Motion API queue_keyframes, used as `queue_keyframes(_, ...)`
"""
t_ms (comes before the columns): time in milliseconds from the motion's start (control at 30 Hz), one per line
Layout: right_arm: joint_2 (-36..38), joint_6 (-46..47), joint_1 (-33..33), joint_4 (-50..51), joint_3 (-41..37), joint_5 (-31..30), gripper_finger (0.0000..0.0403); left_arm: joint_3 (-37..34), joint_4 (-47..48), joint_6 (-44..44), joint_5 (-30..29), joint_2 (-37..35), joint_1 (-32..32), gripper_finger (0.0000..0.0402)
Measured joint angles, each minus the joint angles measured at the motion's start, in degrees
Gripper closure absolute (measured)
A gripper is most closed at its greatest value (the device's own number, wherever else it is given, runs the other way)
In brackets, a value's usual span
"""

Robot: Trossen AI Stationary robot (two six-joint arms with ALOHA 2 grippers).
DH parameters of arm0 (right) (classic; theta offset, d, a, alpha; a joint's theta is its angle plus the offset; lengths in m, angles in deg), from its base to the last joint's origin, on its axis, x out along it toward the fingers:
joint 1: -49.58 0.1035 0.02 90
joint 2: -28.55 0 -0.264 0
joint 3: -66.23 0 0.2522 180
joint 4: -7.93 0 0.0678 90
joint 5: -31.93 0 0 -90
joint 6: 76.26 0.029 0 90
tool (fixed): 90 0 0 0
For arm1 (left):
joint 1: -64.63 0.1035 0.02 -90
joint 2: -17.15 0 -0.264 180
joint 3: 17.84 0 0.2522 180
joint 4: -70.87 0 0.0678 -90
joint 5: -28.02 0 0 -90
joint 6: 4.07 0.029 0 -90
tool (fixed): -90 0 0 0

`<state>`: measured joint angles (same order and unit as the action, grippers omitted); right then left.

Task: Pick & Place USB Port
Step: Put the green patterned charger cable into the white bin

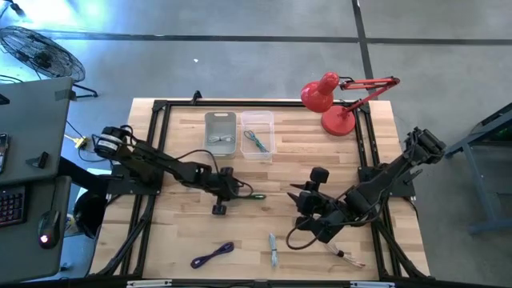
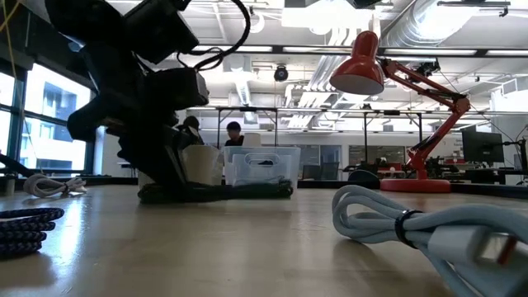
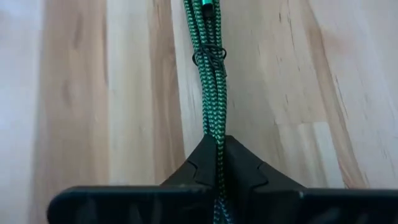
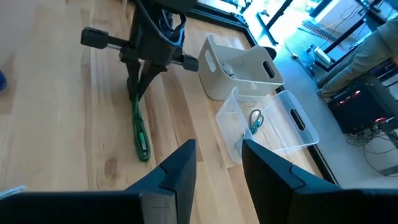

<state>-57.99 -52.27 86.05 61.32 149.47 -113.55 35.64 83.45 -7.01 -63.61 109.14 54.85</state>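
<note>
Wooden tabletop [image 1: 184, 232] carrying scattered cables and two bins.

Left gripper [image 1: 233, 190] is pinching one end of the green cable [image 3: 211, 93] lying mid-tabletop, probably to carry it toward the clear bin [image 1: 258, 134] already holding a similar one; right gripper [image 1: 308, 210] is hovering nearby, fingers parted, holding nothing.

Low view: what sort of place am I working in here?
Probably an open-plan lab or office: exposed ceiling ducts, rows of desks with monitors, and a person seated beyond the wooden table.
</note>
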Motion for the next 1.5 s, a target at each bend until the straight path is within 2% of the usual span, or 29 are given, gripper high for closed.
queue_keyframes(200, 0.00, 0.00, 0.74, 0.02, 0.00, -3.46, 0.0281, 4.61, 2.74, 5.99, -0.71, -4.68, -1.38, 0.0398)
queue_keyframes(300, 0.00, 0.02, 0.87, 0.01, 0.00, -3.95, 0.0281, 8.78, 7.34, 10.83, -4.11, -8.00, -2.91, 0.0399)
queue_keyframes(533, 0.00, 0.20, -0.95, -1.84, 0.00, 2.83, 0.0281, 19.25, 23.36, 19.22, -21.91, -15.80, -9.30, 0.0400)
queue_keyframes(633, 0.00, -0.32, -2.11, -3.87, 0.00, 4.02, 0.0281, 21.01, 27.76, 19.37, -29.31, -18.80, -12.64, 0.0400)
queue_keyframes(767, 0.00, -4.46, -3.57, -7.63, -0.02, 3.57, 0.0277, 21.11, 29.80, 19.59, -34.48, -21.42, -15.68, 0.0401)
queue_keyframes(867, -0.11, -10.03, -4.71, -13.11, 0.00, 5.02, 0.0265, 20.94, 32.10, 19.22, -36.04, -21.60, -16.61, 0.0401)
queue_keyframes(1133, -2.19, -23.82, -8.42, -27.34, 0.00, 15.19, 0.0205, 20.33, 29.90, 20.46, -38.73, -20.57, -16.50, 0.0401)
queue_keyframes(1300, -3.11, -25.55, -10.06, -28.96, 0.00, 17.13, 0.0173, 20.33, 27.34, 22.61, -37.35, -20.60, -16.51, 0.0401)
queue_keyframes(1500, -3.15, -26.22, -11.67, -30.15, 0.00, 20.48, 0.0160, 20.35, 27.10, 22.73, -37.02, -19.84, -16.50, 0.0401)
